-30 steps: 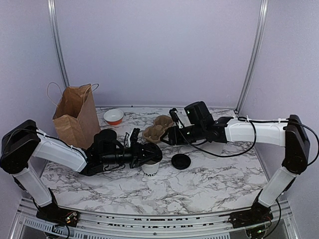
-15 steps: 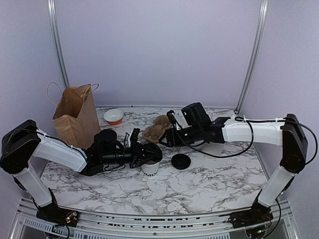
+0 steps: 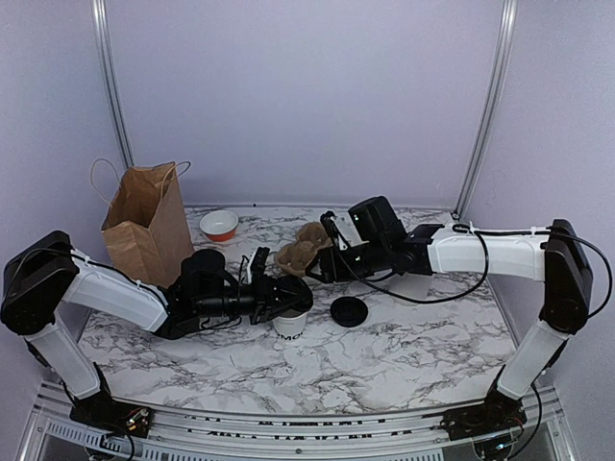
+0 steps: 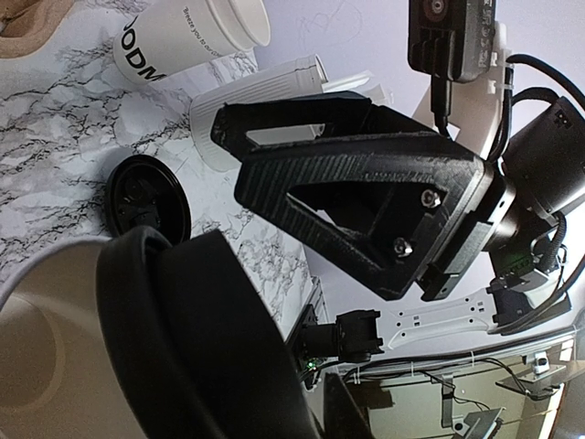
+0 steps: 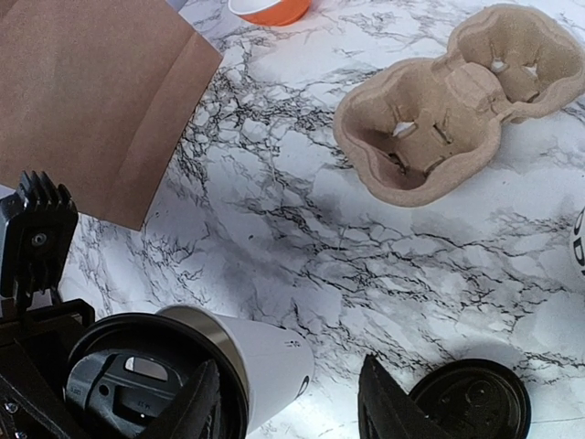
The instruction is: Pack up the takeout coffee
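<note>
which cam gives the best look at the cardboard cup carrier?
Right wrist. The cardboard cup carrier fills the upper right of that view, almost whole, with its pockets open to the lens. Top external shows it whole but small. Left wrist catches only a tan sliver at its top left corner.

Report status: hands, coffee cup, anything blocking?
Left hand shut on a black lid at cup mouth, cup upright on table. Right hand open, empty. Another lid flat on table beside cup. Left hand over cup mouth is there for lidding, not blocking it.
</note>
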`<state>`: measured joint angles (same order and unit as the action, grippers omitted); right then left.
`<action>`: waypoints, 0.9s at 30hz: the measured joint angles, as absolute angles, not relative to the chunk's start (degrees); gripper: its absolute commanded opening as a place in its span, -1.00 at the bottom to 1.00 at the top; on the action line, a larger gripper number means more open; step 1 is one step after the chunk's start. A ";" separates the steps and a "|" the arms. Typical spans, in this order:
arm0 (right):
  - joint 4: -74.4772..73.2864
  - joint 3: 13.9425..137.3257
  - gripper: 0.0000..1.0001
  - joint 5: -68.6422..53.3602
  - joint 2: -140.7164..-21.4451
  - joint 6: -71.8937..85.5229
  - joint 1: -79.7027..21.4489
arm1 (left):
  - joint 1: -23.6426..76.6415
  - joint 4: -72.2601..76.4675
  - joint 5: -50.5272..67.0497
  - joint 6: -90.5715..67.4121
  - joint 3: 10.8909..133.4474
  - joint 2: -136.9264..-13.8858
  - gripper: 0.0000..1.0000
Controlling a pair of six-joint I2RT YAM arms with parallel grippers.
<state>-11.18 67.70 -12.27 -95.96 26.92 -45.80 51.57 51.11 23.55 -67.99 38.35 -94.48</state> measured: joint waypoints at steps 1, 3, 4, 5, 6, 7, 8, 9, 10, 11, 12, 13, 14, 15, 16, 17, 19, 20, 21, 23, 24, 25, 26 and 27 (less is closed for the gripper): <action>-11.18 67.70 -0.01 -12.25 -95.96 26.92 -45.80 | 51.55 51.11 23.57 -67.94 38.35 -94.48 -0.69; -11.18 67.70 -0.01 -12.25 -95.96 26.92 -45.80 | 51.53 51.11 23.57 -67.90 38.37 -94.48 -0.69; -11.18 67.70 -0.01 -12.25 -95.96 26.92 -45.80 | 51.53 51.11 23.57 -67.88 38.39 -94.48 -0.69; -11.18 67.70 -0.01 -12.25 -95.98 26.92 -45.80 | 51.51 51.11 23.59 -67.88 38.39 -94.48 -0.69; -11.18 67.70 -0.01 -12.25 -95.98 26.92 -45.80 | 51.46 51.11 23.64 -67.85 38.41 -94.48 -0.69; -11.18 67.70 -0.01 -12.25 -95.98 26.92 -45.80 | 51.42 51.11 23.75 -67.83 38.44 -94.48 -0.69; -11.20 67.70 -0.01 -12.25 -95.98 26.92 -45.80 | 51.42 51.11 23.83 -67.83 38.48 -94.48 -0.69; -11.20 67.70 -0.01 -12.23 -95.98 26.89 -45.80 | 51.42 51.11 23.99 -67.81 38.54 -94.48 -0.69; -11.18 67.70 -0.01 -12.23 -95.98 26.89 -45.80 | 51.40 51.11 24.01 -67.81 38.61 -94.48 -0.69; -11.20 67.70 -0.01 -12.23 -95.98 26.89 -45.80 | 51.33 51.11 24.08 -67.79 38.65 -94.48 -0.69; -11.20 67.70 -0.01 -12.23 -95.98 26.89 -45.80 | 51.31 51.11 24.14 -67.77 38.74 -94.48 -0.69; -11.20 67.70 -0.01 -12.23 -95.98 26.89 -45.80 | 51.29 51.11 24.18 -67.75 38.83 -94.50 -0.69; -11.20 67.70 -0.01 -12.23 -95.98 26.89 -45.80 | 51.27 51.11 24.29 -67.72 38.94 -94.52 -0.69; -11.20 67.70 -0.01 -12.23 -95.98 26.89 -45.80 | 51.27 51.11 24.43 -67.70 39.05 -94.56 -0.69; -11.20 67.70 -0.01 -12.23 -95.98 26.89 -45.80 | 51.24 51.11 24.51 -67.70 39.18 -94.61 -0.69; -11.20 67.70 -0.01 -12.23 -95.98 26.89 -45.80 | 51.24 51.11 24.58 -67.70 39.27 -94.63 -0.69; -11.20 67.70 -0.01 -12.23 -95.98 26.89 -45.80 | 51.24 51.13 24.62 -67.72 39.35 -94.70 -0.69; -11.20 67.70 -0.01 -12.21 -95.98 26.89 -45.80 | 51.24 51.13 24.64 -67.72 39.35 -94.80 -0.69; -11.20 67.70 -0.01 -12.23 -95.98 26.89 -45.80 | 51.24 51.13 24.64 -67.75 39.35 -94.87 -0.69; -11.20 67.70 -0.01 -12.23 -95.98 26.89 -45.80 | 51.22 51.11 24.62 -67.77 39.35 -94.91 -0.69; -11.20 67.70 -0.01 -12.23 -95.98 26.89 -45.80 | 51.20 51.13 24.62 -67.77 39.35 -94.91 -0.69; -11.20 67.70 -0.01 -12.23 -95.98 26.89 -45.80 | 51.18 51.13 24.62 -67.79 39.35 -94.91 -0.69; -11.20 67.70 -0.01 -12.23 -95.98 26.89 -45.80 | 51.13 51.13 24.62 -67.83 39.35 -94.91 -0.69; -11.20 67.70 -0.01 -12.23 -95.98 26.89 -45.80 | 51.09 51.13 24.62 -67.90 39.33 -94.91 -0.69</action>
